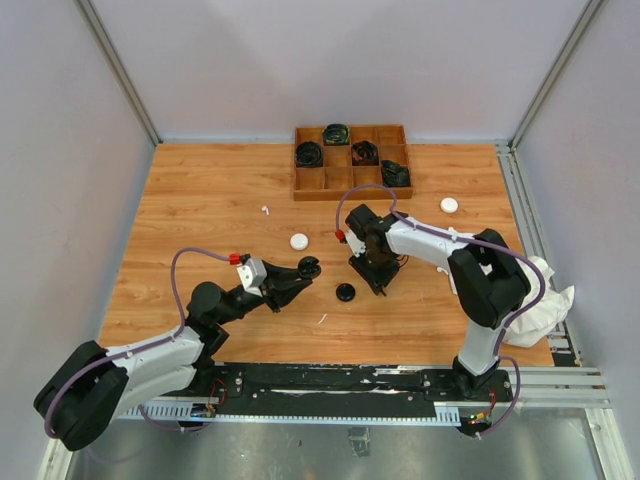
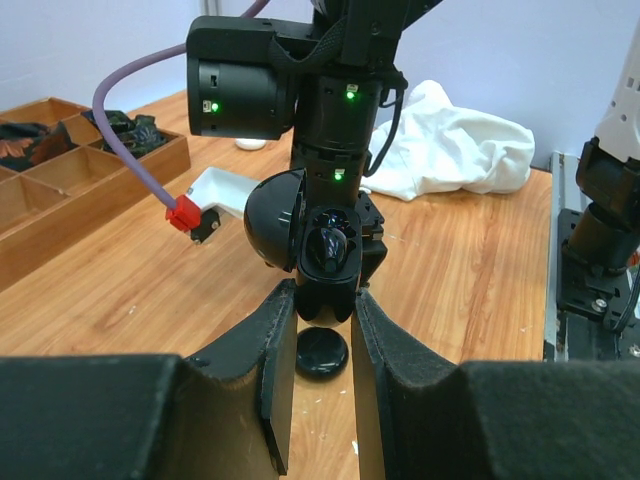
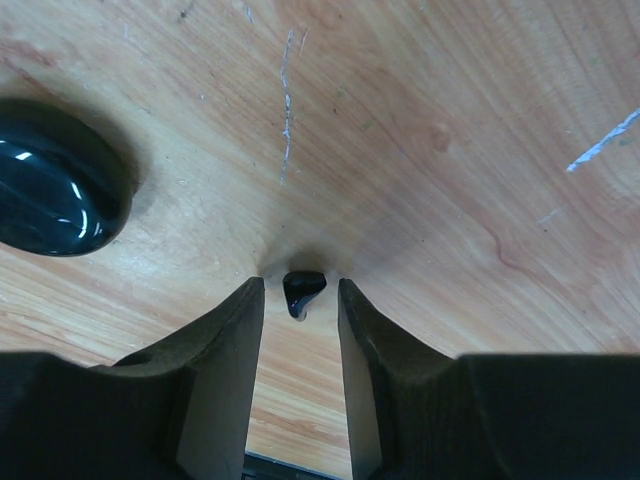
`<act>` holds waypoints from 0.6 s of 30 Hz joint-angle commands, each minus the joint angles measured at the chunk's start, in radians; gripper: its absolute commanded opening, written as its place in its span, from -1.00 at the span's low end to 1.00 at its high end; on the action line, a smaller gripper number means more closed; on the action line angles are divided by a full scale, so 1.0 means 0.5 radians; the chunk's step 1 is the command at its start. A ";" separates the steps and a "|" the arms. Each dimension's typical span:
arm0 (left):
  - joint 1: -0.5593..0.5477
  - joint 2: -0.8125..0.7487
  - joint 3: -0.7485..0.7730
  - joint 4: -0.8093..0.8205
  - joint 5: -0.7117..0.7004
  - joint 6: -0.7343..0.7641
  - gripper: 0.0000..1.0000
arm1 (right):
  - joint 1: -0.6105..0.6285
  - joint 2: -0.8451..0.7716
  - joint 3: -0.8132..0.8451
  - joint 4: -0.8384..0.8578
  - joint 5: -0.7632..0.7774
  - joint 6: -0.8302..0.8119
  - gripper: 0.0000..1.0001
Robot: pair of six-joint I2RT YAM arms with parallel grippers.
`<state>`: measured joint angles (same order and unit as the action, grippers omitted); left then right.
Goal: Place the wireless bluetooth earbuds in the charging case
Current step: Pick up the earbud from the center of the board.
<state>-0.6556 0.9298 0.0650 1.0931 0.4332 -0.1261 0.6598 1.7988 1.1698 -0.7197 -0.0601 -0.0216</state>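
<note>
Charging case (image 2: 327, 285) and earbud (image 3: 303, 290) are black, cloth (image 2: 450, 140) white, table (image 1: 200, 220) orange-brown wood-grain

No text, label, brand or number could be read in any view. The charging case (image 2: 325, 250) and the wooden tray (image 1: 352, 195) bore no legible marking. Small green lights (image 2: 213, 107) carried no characters.

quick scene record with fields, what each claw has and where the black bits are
left claw: shut on the open black charging case, held up off the table
right claw: open, pointing down, fingers either side of a black earbud, not yet gripping it
black earbud: lying on the table
closed black case: on the table between the two claws
</note>
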 commanded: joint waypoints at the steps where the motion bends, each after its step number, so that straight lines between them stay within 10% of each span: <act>1: 0.008 0.036 0.032 0.037 0.040 0.039 -0.99 | -0.011 0.041 0.041 -0.071 -0.004 -0.045 -0.29; 18: 0.010 0.098 -0.013 0.191 0.034 0.075 -0.99 | -0.003 -0.177 -0.079 0.056 -0.021 -0.012 -0.68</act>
<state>-0.6556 0.9707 0.0650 1.1004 0.4477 -0.1120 0.6598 1.8030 1.1603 -0.7113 -0.0620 -0.0418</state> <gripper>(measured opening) 0.288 0.207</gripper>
